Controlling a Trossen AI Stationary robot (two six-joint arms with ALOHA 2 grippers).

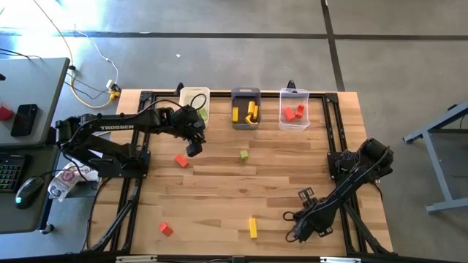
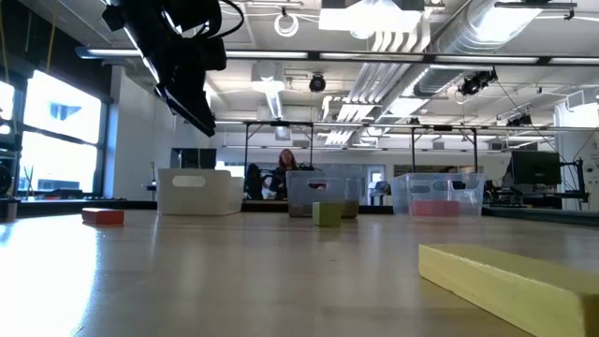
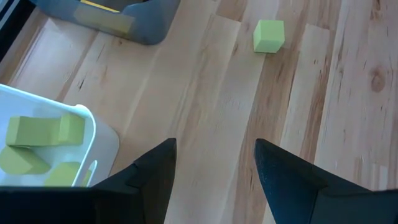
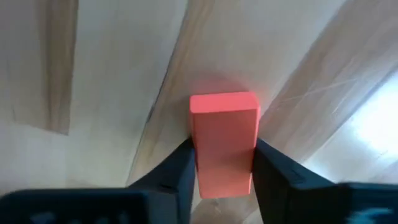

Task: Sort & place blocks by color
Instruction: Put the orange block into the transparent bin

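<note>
My left gripper point(image 1: 194, 148) point(image 3: 214, 146) hangs open and empty above the table, just near of the white bin point(image 1: 194, 102) point(image 3: 93, 134) that holds green blocks point(image 3: 37, 146). A green cube point(image 1: 243, 155) point(image 3: 268, 35), two red blocks point(image 1: 180, 161) point(image 1: 166, 229) and a yellow bar point(image 1: 253, 227) point(image 2: 505, 281) lie flat on the table. My right gripper point(image 1: 295, 235) point(image 4: 224, 146) is by the near edge, shut on a red block point(image 4: 224, 140) that the high view hides. My right gripper pinches the red block between its two fingers point(image 4: 181, 165), one on each long side point(image 4: 198, 146). The fingers point down at the tabletop, and the block's far end sticks out past them. Whether the block is lifted or lies on the wood, I cannot tell.
Three bins stand in a row at the far edge: the white one, a dark grey one point(image 1: 246, 108) point(image 3: 146, 22) with yellow blocks, and a clear one point(image 1: 294, 109) with red blocks. Bare wood lies in the table's middle. A desk with a keyboard point(image 1: 9, 172) stands left of the table.
</note>
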